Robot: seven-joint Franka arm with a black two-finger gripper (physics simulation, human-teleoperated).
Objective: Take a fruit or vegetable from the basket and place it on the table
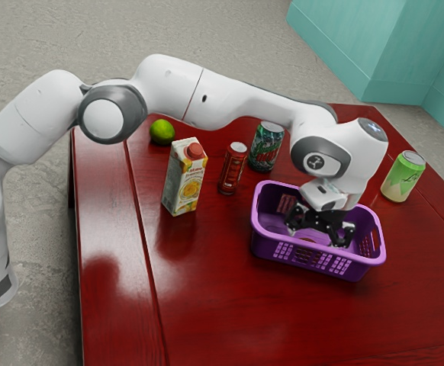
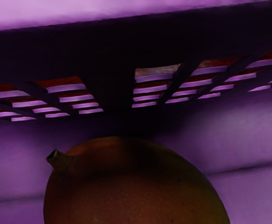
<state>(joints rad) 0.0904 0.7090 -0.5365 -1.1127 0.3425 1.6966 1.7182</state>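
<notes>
Basket (image 1: 317, 258) walls ring gripper (image 1: 320, 232) — passage open upward, over rim. Carton (image 1: 182, 183), red can (image 1: 233, 169) obstruct toward exterior view's left — pale-green can (image 1: 403, 177) toward right.

Room, kind unclear: teal wall (image 1: 352, 42), grey floor (image 1: 237, 34).

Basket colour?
The basket is purple, shown best in the exterior view.

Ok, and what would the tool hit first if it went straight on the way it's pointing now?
Most likely the stemmed, reddish-brown fruit inside the purple basket, though how close it is to the tool is unclear.
</notes>
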